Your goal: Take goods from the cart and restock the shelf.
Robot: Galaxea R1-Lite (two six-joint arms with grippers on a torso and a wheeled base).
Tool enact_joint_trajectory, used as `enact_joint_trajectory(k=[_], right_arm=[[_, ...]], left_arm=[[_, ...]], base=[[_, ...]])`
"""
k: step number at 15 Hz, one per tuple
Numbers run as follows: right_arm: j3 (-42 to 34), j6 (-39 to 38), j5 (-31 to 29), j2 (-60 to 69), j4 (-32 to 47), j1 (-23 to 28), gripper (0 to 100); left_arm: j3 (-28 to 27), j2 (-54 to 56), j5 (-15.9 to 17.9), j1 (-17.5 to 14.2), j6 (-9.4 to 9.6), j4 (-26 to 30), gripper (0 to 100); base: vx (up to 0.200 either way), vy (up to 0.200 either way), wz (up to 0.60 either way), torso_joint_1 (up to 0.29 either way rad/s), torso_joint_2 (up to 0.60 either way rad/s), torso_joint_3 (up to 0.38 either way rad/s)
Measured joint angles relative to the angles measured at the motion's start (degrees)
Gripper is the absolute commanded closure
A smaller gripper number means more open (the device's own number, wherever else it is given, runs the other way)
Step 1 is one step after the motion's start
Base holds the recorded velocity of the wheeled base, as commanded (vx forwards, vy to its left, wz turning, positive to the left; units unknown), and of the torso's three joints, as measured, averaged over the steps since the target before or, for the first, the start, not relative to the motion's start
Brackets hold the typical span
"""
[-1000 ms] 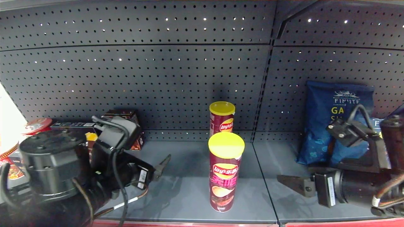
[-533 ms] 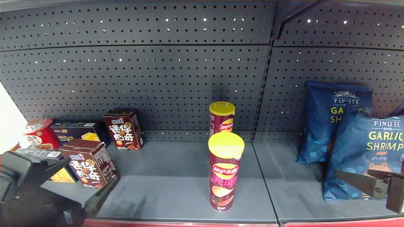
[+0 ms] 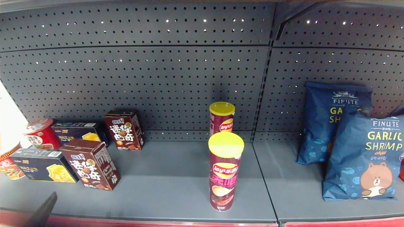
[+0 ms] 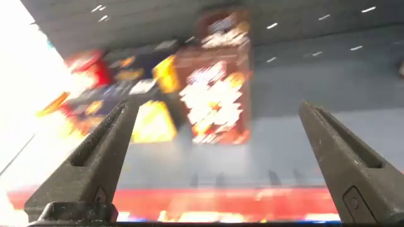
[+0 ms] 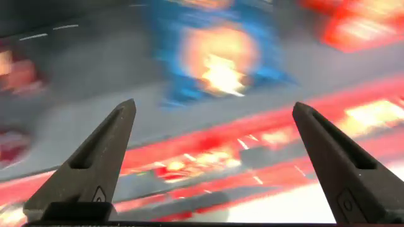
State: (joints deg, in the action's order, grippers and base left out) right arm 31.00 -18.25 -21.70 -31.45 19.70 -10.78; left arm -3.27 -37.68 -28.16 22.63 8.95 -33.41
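Observation:
On the grey shelf [image 3: 176,189] two maroon chip cans with yellow lids stand upright: the front can [image 3: 224,171] near the shelf's edge, the rear can [image 3: 222,118] against the back wall. My left gripper [image 4: 218,157] is open and empty, facing a brown snack box [image 4: 214,82] from in front of the shelf's red edge; one of its fingers [image 3: 42,210] pokes in at the head view's lower left. My right gripper [image 5: 214,164] is open and empty too, in front of the red edge below a blue bag [image 5: 214,50].
Left of the cans sit two brown boxes [image 3: 91,168] [image 3: 124,130], two dark boxes [image 3: 44,164] [image 3: 79,132] and red noodle cups [image 3: 41,134]. Two blue shrimp-chip bags [image 3: 363,157] [image 3: 328,123] lean at the right. Bare shelf lies on both sides of the front can.
Both arms have pulled back off the shelf. The left dropped to the lower left corner of the head view, the right left it entirely, uncovering the boxes and the front bag.

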Motion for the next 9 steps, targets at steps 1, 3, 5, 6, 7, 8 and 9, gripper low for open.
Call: enact_joint_trajectory(k=[1,3,5,6,7,8,9], right_arm=[[-0.6,0.3,-0.1,3.6,3.6,4.8,0],[-2.3,1.8,0.0,11.6,10.2,12.5,0],[-4.1,3.3,0.3,18.7,13.3,17.5,0],[-5.2,4.0,2.5,21.4,13.0,19.3,0],[-6.3,5.0,7.0,23.1,11.0,20.3,0],[-8.3,6.2,9.6,24.2,8.2,20.8,0],[-10.3,7.3,10.6,24.9,5.0,21.1,0]], left_arm=[[0.4,3.6,-1.4,-0.1,-0.02,3.6,0],[0.6,12.3,-3.5,-0.9,0.05,14.6,0],[0.3,21.2,-4.5,-3.4,0.0,25.9,0],[0.1,25.3,-4.9,-5.1,-0.2,30.2,0],[0.0,28.0,-5.0,-6.3,-0.5,31.5,0],[1.2,29.9,-4.9,-7.1,-1.29,31.6,0],[2.1,31.1,-4.8,-7.3,-2.3,30.7,0]], base=[[0.0,0.0,0.0,0.0,0.0,0.0],[0.0,0.0,0.0,0.0,0.0,0.0],[0.0,0.0,0.0,0.0,0.0,0.0],[0.0,0.0,0.0,0.0,0.0,0.0],[0.0,0.0,0.0,0.0,0.0,0.0],[0.0,0.0,0.0,0.0,0.0,0.0],[0.0,0.0,0.0,0.0,0.0,0.0]])
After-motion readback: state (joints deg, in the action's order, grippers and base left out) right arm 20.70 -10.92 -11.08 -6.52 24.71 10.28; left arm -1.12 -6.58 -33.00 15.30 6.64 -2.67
